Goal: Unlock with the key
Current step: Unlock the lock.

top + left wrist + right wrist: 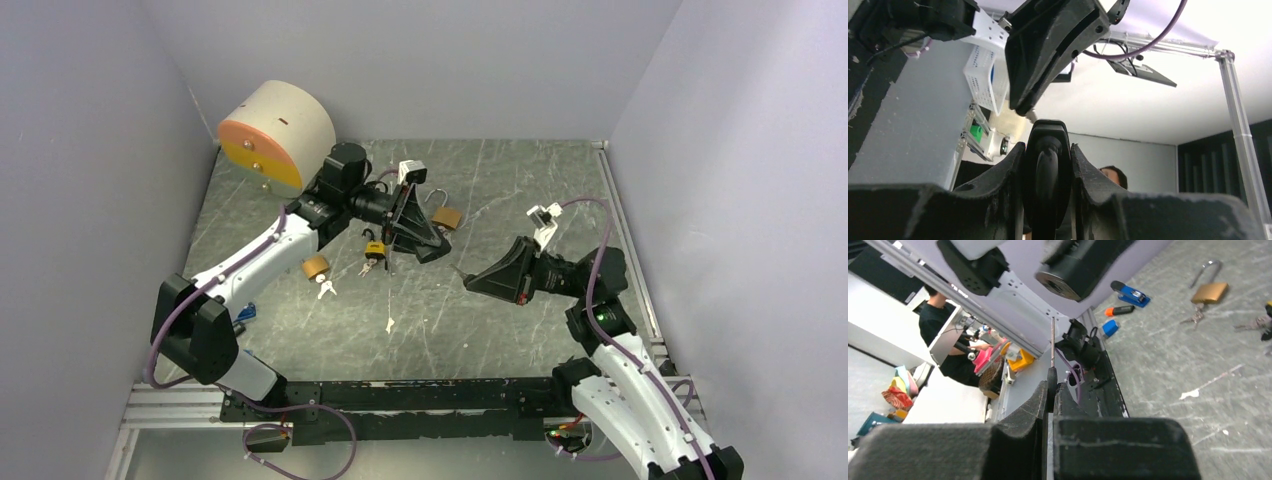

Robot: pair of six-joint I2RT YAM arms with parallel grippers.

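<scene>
Grey marbled table point(520, 190) from the top cam, with both my arms meeting over the middle of it. My left tool point(441, 251) points right and my right tool point(471, 281) points left, tips near each other but apart. From up here I can't tell what either one has.

A yellow-and-black padlock point(374, 248) sits just under my left arm. A brass padlock point(446, 216) lies just beside my left tool. A second brass padlock point(315, 266) lies by my left forearm with its loose keys point(325, 289) next to it. A beige drum point(285, 125) with an orange face is parked in the far left corner.

The left wrist cam is looking upward. My left fingers point(1003, 172) are clamped on a black rounded piece point(1048, 167) that stands upright between them. Honestly I can't tell from this angle whether that's the lock body. My right tool hangs just above it, tip aimed down at it, close but not touching.

On the right wrist cam, my right tool is closed tight on the key point(1052, 347). Its black head is pinched between the pads and the thin metal blade sticks straight out, seen edge-on. One of the brass padlocks shows on the table toward the upper right, well away from the key.
</scene>
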